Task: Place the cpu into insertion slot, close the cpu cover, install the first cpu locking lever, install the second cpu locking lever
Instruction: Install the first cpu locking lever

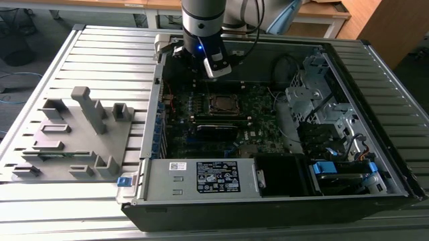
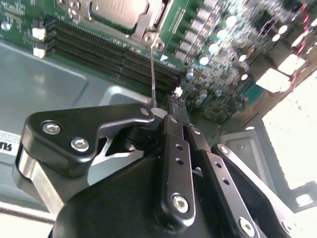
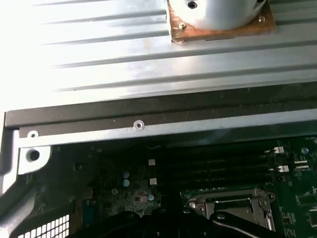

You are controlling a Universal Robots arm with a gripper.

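In the second wrist view your end effector [image 2: 176, 99] has its fingers pressed together just beside the thin lever [image 2: 153, 74], though it does not grip it.

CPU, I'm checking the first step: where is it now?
In the exterior view the cpu lies in the insertion slot, right beside the long memory slots on the circuit board.

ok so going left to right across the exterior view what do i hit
grey plastic fixture on the ribbed table → cpu in the middle of the circuit board → metal drive cage inside the case → wooden cabinet at the far right
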